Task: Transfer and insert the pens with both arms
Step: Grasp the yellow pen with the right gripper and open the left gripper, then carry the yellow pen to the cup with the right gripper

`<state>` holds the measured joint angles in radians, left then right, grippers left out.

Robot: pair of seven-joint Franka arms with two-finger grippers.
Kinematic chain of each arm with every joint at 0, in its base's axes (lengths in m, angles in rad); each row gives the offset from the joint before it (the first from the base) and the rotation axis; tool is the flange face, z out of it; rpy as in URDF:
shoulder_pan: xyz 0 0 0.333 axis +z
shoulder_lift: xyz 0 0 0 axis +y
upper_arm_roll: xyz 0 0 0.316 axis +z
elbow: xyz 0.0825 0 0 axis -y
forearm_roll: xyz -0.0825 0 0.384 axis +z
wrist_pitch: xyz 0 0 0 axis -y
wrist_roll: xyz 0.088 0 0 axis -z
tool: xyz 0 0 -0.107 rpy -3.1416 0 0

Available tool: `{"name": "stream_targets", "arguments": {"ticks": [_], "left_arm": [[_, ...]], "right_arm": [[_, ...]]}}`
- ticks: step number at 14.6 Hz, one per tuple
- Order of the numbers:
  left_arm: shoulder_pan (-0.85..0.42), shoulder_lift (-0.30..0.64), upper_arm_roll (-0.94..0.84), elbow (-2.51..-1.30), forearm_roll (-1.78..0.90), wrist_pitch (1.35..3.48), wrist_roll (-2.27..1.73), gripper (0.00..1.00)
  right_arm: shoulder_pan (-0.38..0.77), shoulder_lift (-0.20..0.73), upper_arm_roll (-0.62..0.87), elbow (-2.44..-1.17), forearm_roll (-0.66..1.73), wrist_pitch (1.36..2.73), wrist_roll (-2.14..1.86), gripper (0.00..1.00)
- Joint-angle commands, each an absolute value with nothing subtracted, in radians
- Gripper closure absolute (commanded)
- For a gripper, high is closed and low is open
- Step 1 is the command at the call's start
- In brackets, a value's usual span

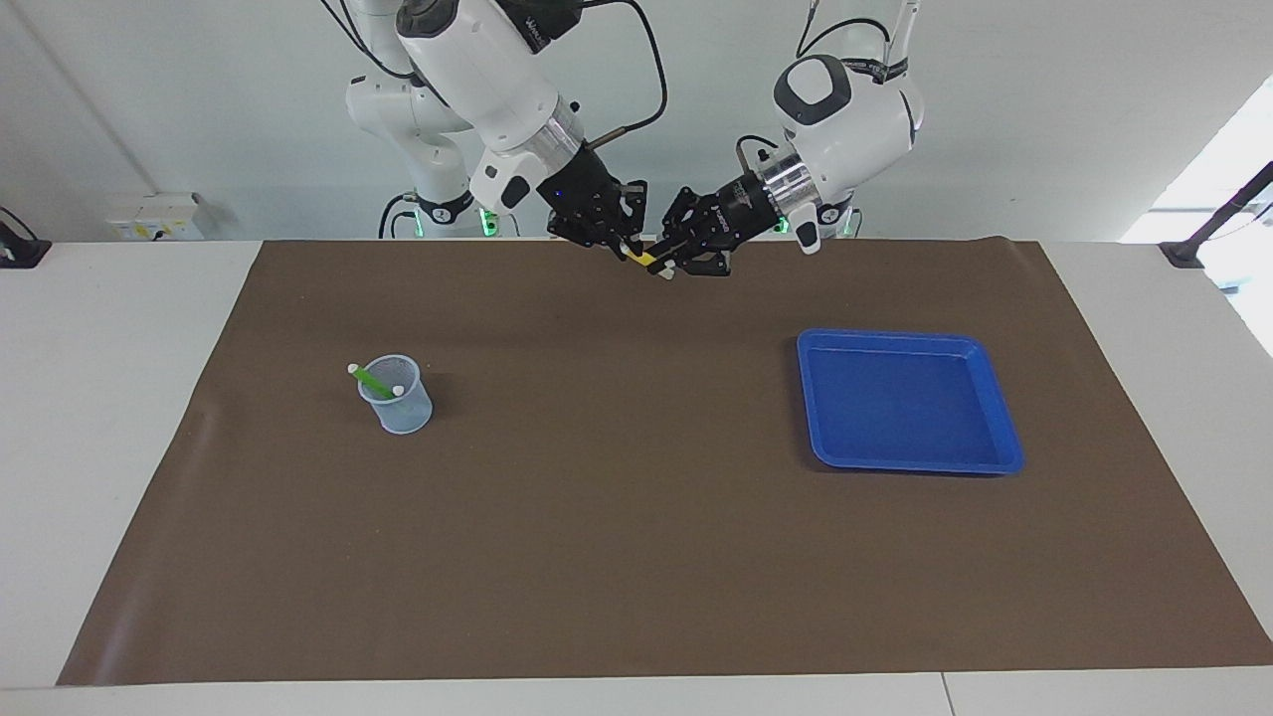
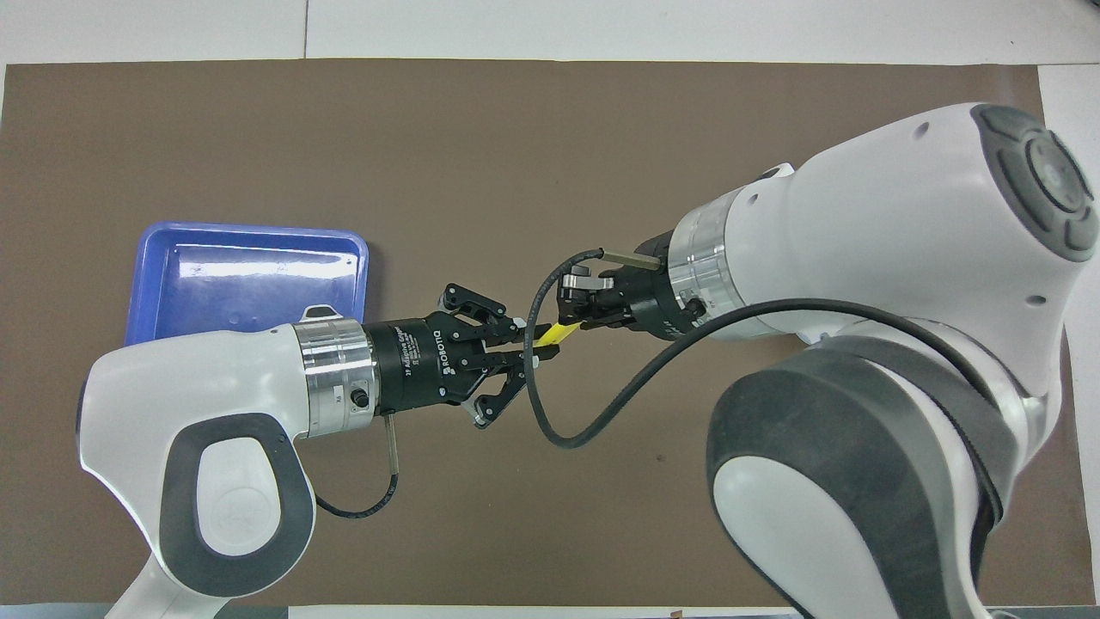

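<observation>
**Two grippers on one yellow pen**

I am seeing a smooth blue tray lying on the brown mat, and a clear cup holding a green pen. Nothing is blocking the arms. The yellow pen is hanging in the air over the middle of the mat. My left gripper and right gripper are both pinching it.
</observation>
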<state>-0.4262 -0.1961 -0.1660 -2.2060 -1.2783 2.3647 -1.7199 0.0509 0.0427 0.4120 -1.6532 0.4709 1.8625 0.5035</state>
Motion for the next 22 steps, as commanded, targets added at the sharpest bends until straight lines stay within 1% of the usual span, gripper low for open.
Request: {"name": "stream_targets", "arguments": {"ticks": [1,4,5,6,9,13,16,18,22], "left_arm": [[-0.436,-0.229,-0.158,-2.237,-1.298,2.390,-1.740,1.00],[-0.437,-0.229,-0.156,-2.237,-1.298,2.393,-1.750,1.00],[-0.440,-0.230,-0.156,-2.237,-1.298,2.401,-1.755,0.09],[-0.445,-0.236,-0.156,-2.237,-1.298,2.414,-1.758,0.00],[-0.446,-0.239,-0.156,-2.237,-1.298,2.419,-1.759,0.00],[-0.424,-0.239,-0.153,-2.244,-1.286,2.418,-1.752,0.00],[-0.355,-0.236,-0.153,-2.247,-1.243,2.416,-1.752,0.00],[-0.302,-0.232,-0.153,-2.247,-1.203,2.416,-1.752,0.00],[-0.201,-0.226,-0.153,-2.243,-1.167,2.419,-1.755,0.00]], "right_arm": [[0.044,0.043,0.420,-1.660,0.454,1.876,0.502,1.00],[0.044,0.041,0.420,-1.660,0.431,1.875,0.502,1.00],[0.044,0.040,0.420,-1.660,0.420,1.875,0.500,1.00],[0.043,0.037,0.419,-1.660,0.408,1.873,0.500,1.00],[0.040,0.019,0.385,-1.687,0.396,1.868,0.464,1.00],[0.040,-0.034,0.269,-1.770,0.333,1.858,0.274,1.00],[0.038,-0.052,0.224,-1.808,0.171,1.855,0.163,1.00],[0.038,-0.077,0.193,-1.856,0.073,1.858,0.097,1.00],[0.037,-0.116,0.144,-1.952,-0.072,1.919,-0.030,1.00]]}}
